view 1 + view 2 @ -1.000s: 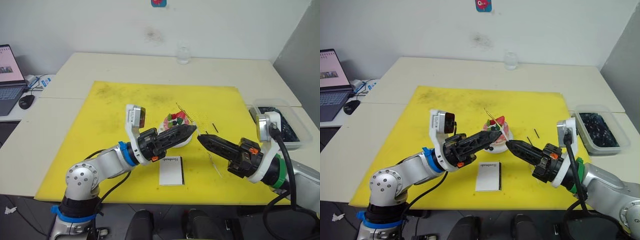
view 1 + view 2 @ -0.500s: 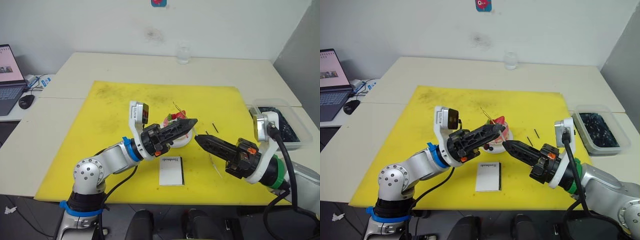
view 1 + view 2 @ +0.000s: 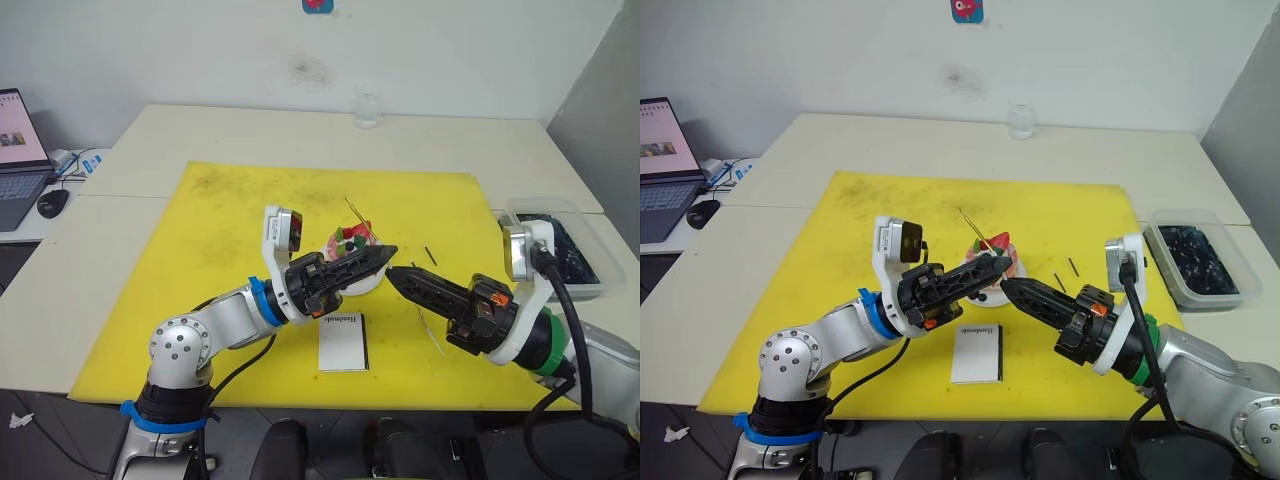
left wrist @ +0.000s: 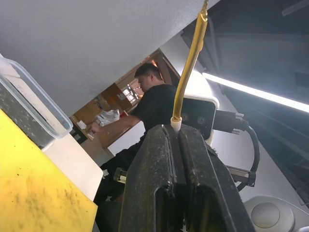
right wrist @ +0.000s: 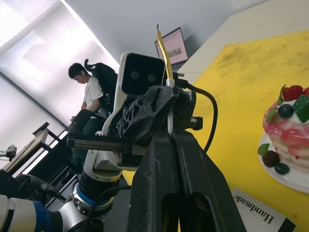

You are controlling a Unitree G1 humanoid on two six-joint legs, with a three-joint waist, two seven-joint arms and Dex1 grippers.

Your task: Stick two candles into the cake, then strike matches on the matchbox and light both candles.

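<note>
1. The left gripper [image 3: 385, 253] has its fingers clamped together on a pale-golden candle [image 3: 354, 212], which sticks up and away from the tips above the cake [image 3: 992, 262].
2. The right gripper [image 3: 392, 274] points toward the left one, tips nearly meeting just in front of the cake; its fingers are pressed together.
3. The cake sits mid-mat on the yellow mat [image 3: 220, 230].
4. The matchbox [image 3: 343, 342] lies at the cake's 6 o'clock.
5. Two black matches [image 3: 1067, 272] lie at its 3 o'clock.
6. The second candle [image 3: 430, 330] lies on the mat under the right arm.
</note>
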